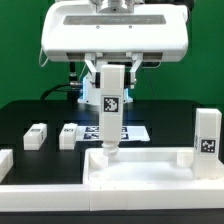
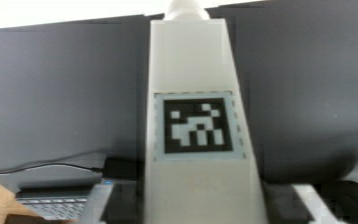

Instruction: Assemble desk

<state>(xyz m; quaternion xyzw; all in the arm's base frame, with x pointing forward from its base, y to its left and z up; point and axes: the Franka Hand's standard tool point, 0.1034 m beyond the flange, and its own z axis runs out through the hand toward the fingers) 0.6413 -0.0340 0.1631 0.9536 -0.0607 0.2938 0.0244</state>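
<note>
My gripper point(image 1: 112, 72) is shut on a white tagged leg post point(image 1: 111, 108) and holds it upright. Its lower end hangs above the left part of the white desk slab point(image 1: 150, 170), which lies at the front of the table. In the wrist view the leg post point(image 2: 201, 110) fills the middle of the frame, with its black-and-white tag facing the camera. A dark finger pad point(image 2: 130, 196) shows on each side of it. A second leg post point(image 1: 207, 140) stands on the slab's near right corner. Two more leg posts point(image 1: 37, 136) point(image 1: 69, 135) lie on the black table at the exterior view's left.
The marker board point(image 1: 125, 132) lies flat behind the slab. A long low white border rail point(image 1: 40, 186) runs along the front left, with a short white block point(image 1: 5, 162) at the left edge. The robot's white body point(image 1: 115, 35) hangs over the middle.
</note>
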